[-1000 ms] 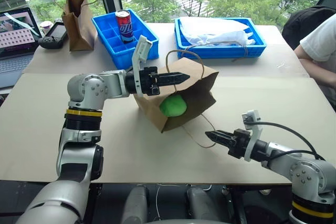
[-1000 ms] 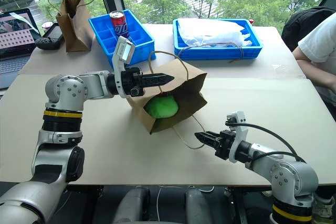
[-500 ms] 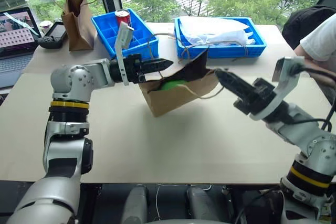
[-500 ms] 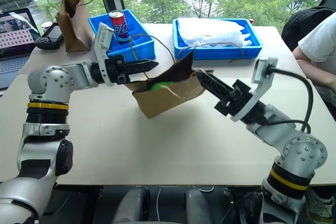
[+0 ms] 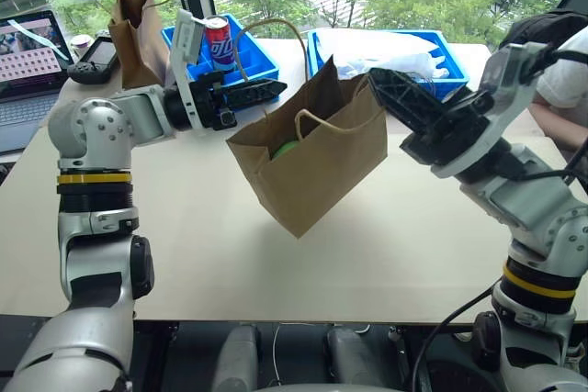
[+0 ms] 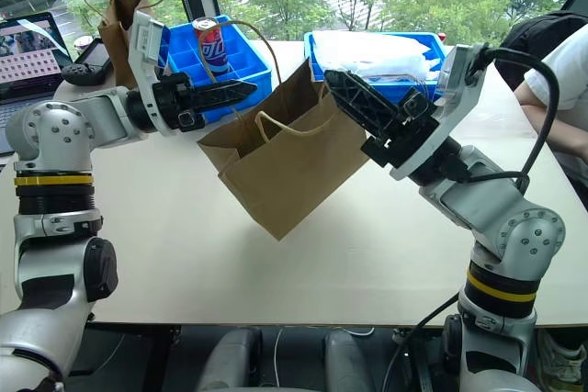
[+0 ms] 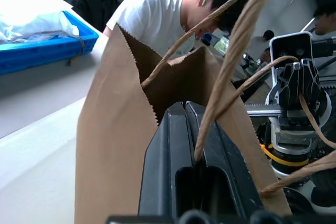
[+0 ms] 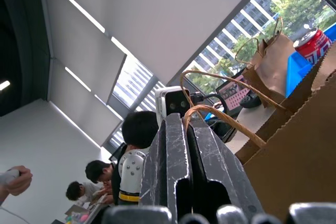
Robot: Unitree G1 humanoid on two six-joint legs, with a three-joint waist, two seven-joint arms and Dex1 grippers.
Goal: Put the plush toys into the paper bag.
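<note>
The paper bag (image 5: 317, 172) hangs tilted between my two grippers, mouth up, with its lowest corner close to the tabletop. Inside the open mouth shows a bit of the lime green plush toy (image 5: 285, 148). The red one is hidden. My left gripper (image 5: 276, 88) is level at the bag's left rim, shut on one twine handle (image 5: 271, 23), which runs between its fingers (image 7: 173, 129). My right gripper (image 5: 375, 82) is at the bag's right rim, shut on the other twine handle (image 8: 231, 121).
A narrower dark paper bag (image 5: 136, 25), a laptop (image 5: 28, 61) and a controller (image 5: 92, 61) stand at the back left. Behind the bag are a blue divided tray (image 5: 248, 66) holding a soda can (image 5: 218, 41), and a blue tray (image 5: 441, 89) of white plastic. A person (image 5: 560, 71) sits at the right.
The bag went from lying on its side to hanging mouth up. My right gripper rose from near the table with a handle in it. My left gripper shifted left and up.
</note>
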